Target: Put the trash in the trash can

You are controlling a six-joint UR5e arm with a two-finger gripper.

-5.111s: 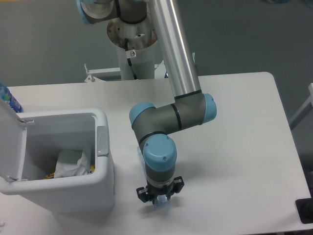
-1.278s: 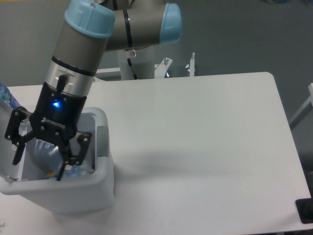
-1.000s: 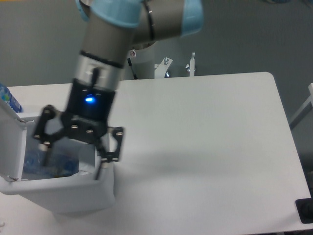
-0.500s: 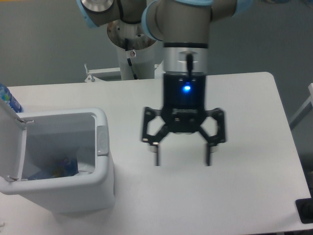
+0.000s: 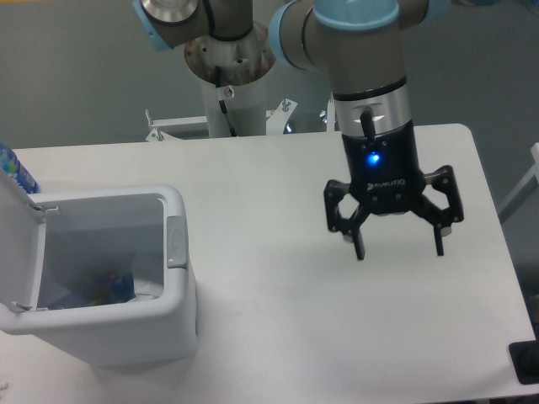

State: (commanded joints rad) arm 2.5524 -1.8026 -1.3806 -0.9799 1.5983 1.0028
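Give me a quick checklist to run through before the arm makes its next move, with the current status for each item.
1. Gripper open and carrying nothing: ok.
2. Trash can lid up, opening unobstructed: ok.
3. Bottle inside the trash can: ok, a bluish shape lies at the bottom.
4. Wrapper inside the trash can: cannot tell, not distinguishable in there.
5. Table free of remaining trash: ok in the visible area.

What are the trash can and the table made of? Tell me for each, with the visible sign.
The trash can: likely moulded plastic, white and smooth, judging by its rounded corners, soft sheen and thin hinged lid. The table: a matte white top, possibly laminate; only a flat, even surface with rounded corners shows, so its core cannot be told.
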